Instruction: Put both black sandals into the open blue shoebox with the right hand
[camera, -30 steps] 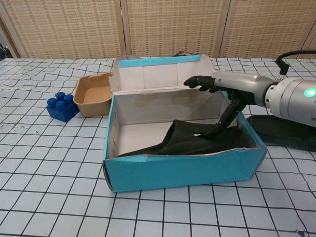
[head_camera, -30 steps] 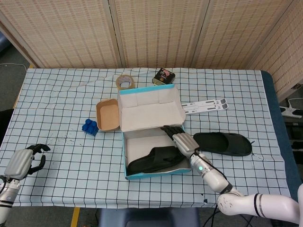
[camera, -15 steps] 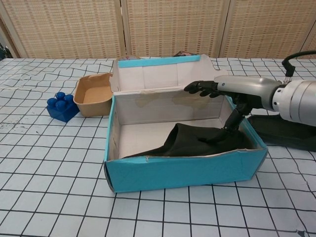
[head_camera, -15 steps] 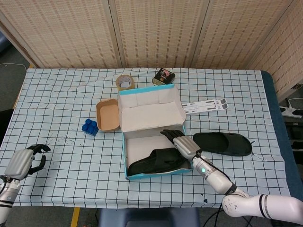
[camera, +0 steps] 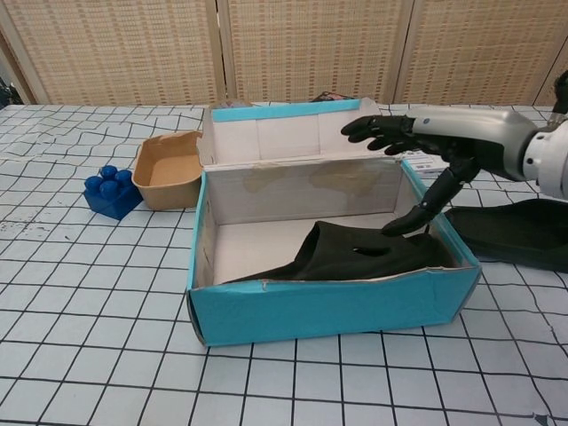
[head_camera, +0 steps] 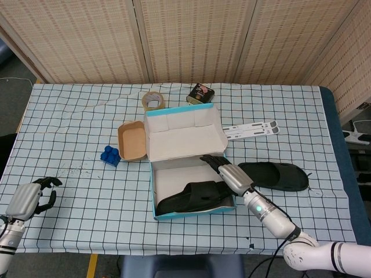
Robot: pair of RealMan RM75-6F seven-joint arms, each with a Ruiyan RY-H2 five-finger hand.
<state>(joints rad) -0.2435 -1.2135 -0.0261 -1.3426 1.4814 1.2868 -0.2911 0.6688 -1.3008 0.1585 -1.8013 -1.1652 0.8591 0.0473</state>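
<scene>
The open blue shoebox [head_camera: 155, 194] [camera: 328, 306] stands mid-table with its lid folded back. One black sandal [head_camera: 194, 197] [camera: 355, 253] lies inside, along the box's front wall. The second black sandal [head_camera: 272, 175] [camera: 515, 232] lies flat on the cloth just right of the box. My right hand [head_camera: 229, 172] [camera: 426, 146] hovers over the box's right end, fingers spread and holding nothing, its thumb pointing down just above the sandal in the box. At the table's front left corner is my left hand [head_camera: 26, 198], fingers curled in and empty.
A tan cardboard tray [head_camera: 132, 141] [camera: 169, 169] touches the box's left rear, with a blue toy block [head_camera: 109, 155] [camera: 111, 188] beside it. Behind the lid are a tape roll [head_camera: 152, 101] and a dark packet [head_camera: 200, 93]. White strips [head_camera: 252, 128] lie to the right rear.
My right hand has lifted off the sandal in the box and drifted up and to the right. The sandal stays in the box. The left hand is still.
</scene>
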